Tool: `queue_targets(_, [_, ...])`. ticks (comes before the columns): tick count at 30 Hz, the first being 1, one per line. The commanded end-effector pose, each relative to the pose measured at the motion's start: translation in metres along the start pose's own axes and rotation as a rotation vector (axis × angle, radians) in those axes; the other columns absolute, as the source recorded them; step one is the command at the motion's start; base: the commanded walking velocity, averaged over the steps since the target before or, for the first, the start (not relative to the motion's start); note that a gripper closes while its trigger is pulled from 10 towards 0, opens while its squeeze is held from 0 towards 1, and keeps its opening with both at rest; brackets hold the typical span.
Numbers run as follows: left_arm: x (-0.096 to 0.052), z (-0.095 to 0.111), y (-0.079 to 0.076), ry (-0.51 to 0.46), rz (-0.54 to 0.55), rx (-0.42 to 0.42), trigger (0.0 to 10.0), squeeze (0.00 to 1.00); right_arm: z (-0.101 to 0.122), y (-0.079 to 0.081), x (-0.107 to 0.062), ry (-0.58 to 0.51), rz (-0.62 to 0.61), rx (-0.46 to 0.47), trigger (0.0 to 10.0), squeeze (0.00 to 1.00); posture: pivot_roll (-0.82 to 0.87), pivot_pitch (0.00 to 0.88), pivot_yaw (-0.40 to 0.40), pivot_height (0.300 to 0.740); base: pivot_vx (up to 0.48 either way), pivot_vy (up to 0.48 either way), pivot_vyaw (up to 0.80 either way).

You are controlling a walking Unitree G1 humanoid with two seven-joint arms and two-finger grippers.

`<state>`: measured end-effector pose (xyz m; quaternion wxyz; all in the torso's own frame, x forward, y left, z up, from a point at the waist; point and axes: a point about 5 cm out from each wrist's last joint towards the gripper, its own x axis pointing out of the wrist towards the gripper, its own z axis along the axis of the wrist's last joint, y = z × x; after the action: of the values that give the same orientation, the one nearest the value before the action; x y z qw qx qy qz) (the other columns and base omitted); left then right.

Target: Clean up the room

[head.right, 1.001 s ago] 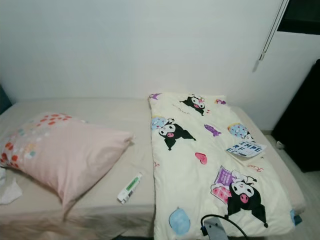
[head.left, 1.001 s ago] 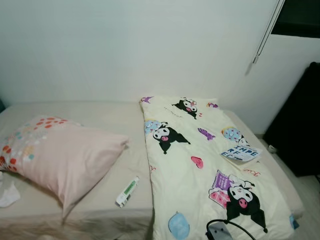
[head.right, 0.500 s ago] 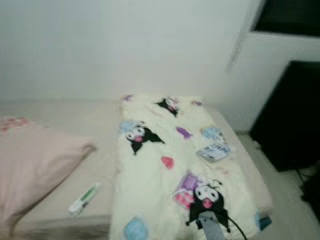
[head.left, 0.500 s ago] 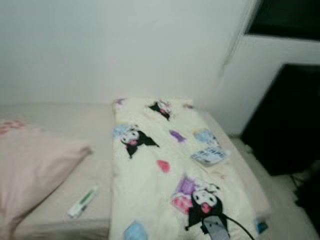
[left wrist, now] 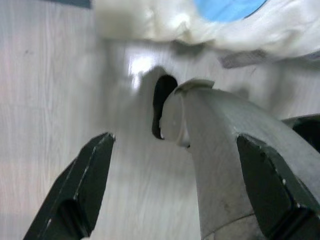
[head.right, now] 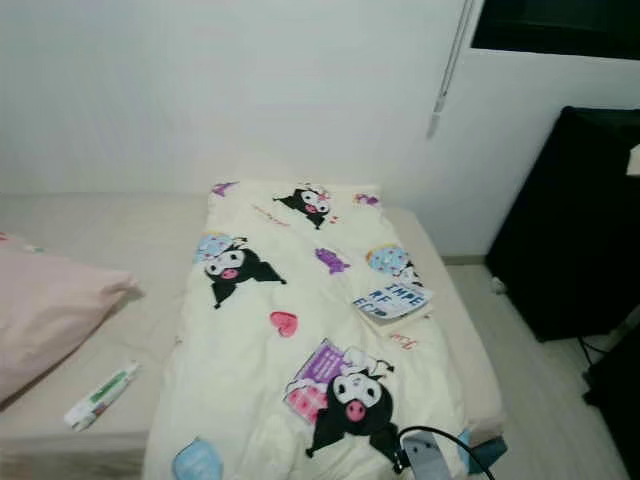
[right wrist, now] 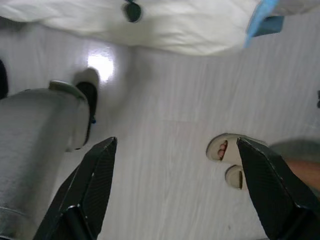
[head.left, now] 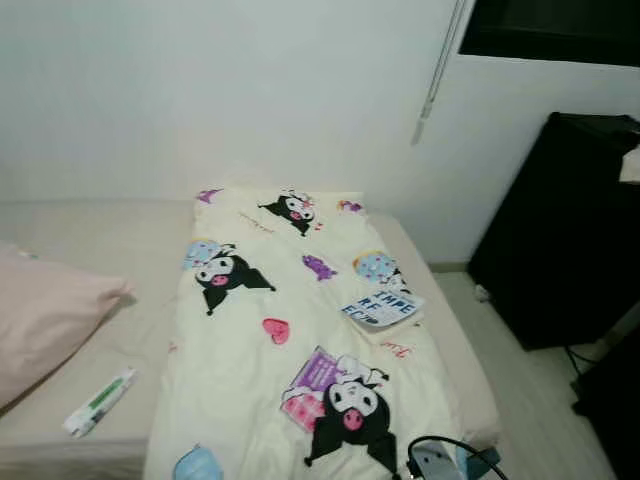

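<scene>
Both arms hang idle – left claw (left wrist: 170, 190) and right claw (right wrist: 175, 190) spread wide, empty, over bare floor. Nothing tidied yet: tube (head.left: 98, 402) at 8 o'clock, booklet (head.left: 382, 309) on the quilt (head.left: 290, 390) at 4–5 o'clock.

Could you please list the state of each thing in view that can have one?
Cartoon-print quilt: spread flat, crosswise on the bed.
Booklet: closed, lying on the quilt.
Tube: capped, lying flat on the mattress.
Pink pillow: lying askew at the bed's left.
Left gripper: jaws open, above the floor.
Right gripper: jaws open, above the floor.
</scene>
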<state>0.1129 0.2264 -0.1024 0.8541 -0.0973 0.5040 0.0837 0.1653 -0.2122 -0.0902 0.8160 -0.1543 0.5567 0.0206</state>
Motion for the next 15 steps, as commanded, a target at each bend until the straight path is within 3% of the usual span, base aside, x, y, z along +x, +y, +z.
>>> queue_targets(1, [-0.001,-0.004,0.003,0.010,0.015,-0.019,10.0,0.00,0.000,-0.006,0.000,-0.002,-0.015,0.011,10.0,0.00,-0.04,0.000,-0.091,0.711,0.000,0.000,0.00])
queue_targets(11, [-0.003,-0.011,0.005,0.029,0.015,0.003,10.0,0.00,-0.001,-0.005,0.000,-0.002,-0.018,0.033,10.0,0.00,-0.05,0.000,-0.059,0.711,0.000,0.000,0.00])
queue_targets(15, [-0.004,-0.015,0.004,0.043,0.010,0.019,10.0,0.00,-0.004,-0.004,0.000,0.002,-0.019,0.035,10.0,0.00,-0.06,0.000,-0.057,0.711,0.000,-0.341,0.00])
